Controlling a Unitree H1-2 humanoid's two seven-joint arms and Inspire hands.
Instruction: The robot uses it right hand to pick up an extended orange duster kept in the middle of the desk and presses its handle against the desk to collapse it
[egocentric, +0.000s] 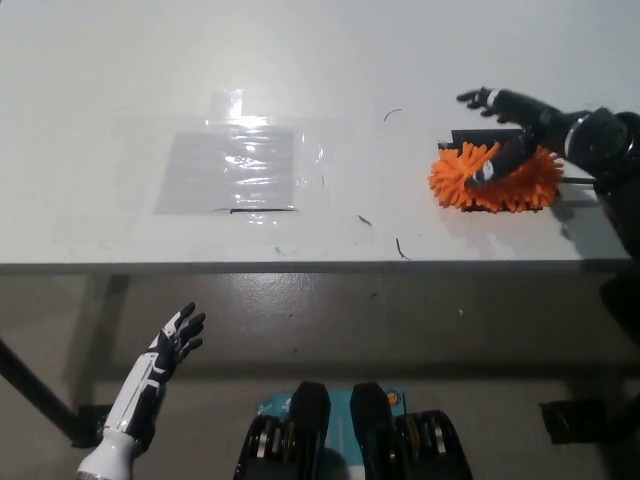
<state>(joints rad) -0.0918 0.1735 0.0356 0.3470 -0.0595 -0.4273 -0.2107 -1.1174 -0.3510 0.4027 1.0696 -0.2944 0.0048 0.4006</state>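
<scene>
The black right robot hand (505, 125) is reaching over the orange duster (497, 177) with fingers spread, one lying on the fluffy head, gripping nothing. The duster is lying near the bench (120, 80)'s right front edge, its long axis running left-right, with open surface stretching leftward. The white left robot hand (172, 340) is hanging spread below the bench, lower left.

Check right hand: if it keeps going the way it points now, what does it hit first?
The right hand points toward picture left, fingers spread over the duster. One finger already lies over the orange head, so the duster likely comes first. Higher up, only bare desk lies ahead. Depth is unclear.
</scene>
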